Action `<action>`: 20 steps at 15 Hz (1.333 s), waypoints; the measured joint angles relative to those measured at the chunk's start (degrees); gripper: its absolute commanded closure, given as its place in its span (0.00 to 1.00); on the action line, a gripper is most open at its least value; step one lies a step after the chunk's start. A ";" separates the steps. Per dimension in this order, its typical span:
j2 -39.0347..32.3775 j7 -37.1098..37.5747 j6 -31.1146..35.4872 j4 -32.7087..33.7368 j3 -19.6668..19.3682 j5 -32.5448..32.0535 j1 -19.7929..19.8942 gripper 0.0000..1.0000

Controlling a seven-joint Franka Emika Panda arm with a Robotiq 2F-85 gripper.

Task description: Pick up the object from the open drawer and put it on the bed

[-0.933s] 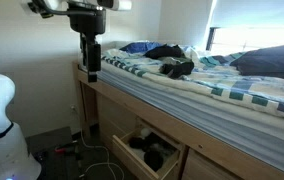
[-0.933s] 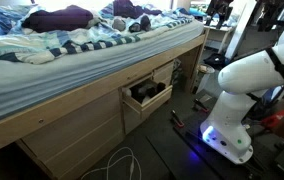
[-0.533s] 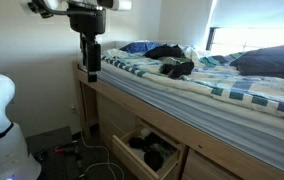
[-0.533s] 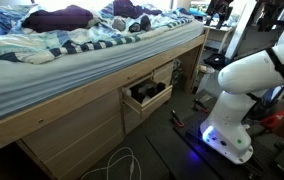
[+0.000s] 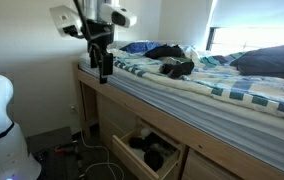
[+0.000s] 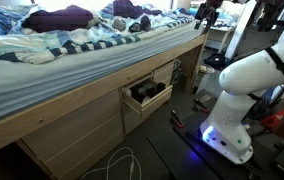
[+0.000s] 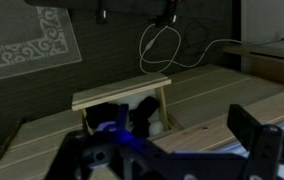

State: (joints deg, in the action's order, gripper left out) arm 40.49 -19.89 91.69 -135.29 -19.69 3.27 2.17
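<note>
The open wooden drawer (image 5: 132, 152) sticks out of the bed frame low down; it also shows in the other exterior view (image 6: 140, 102) and from above in the wrist view (image 7: 122, 98). Dark objects (image 5: 152, 153) lie inside it, seen in the wrist view (image 7: 104, 115) beside something small and white (image 7: 154, 126). My gripper (image 5: 105, 70) hangs in the air beside the bed's corner, well above the drawer. In the wrist view its fingers (image 7: 167, 150) are spread wide with nothing between them. The bed (image 5: 232, 85) has a striped blanket.
Dark clothes and a black item (image 5: 177, 68) lie on the bed near the pillows. The white robot base (image 6: 232, 95) stands on the floor next to the drawer. Cables (image 7: 167, 45) and a patterned rug (image 7: 27, 45) lie on the floor. A wall is behind the arm.
The arm has shifted sideways toward the bed and turned at the wrist. The gripper now hangs a little lower and closer to the bed's corner. The drawer and objects have not moved.
</note>
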 measured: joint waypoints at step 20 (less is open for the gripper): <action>-31.90 -9.26 29.07 -2.13 3.78 11.78 -0.97 0.00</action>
State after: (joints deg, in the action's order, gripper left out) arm 8.59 -29.15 120.76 -137.42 -15.90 15.05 1.20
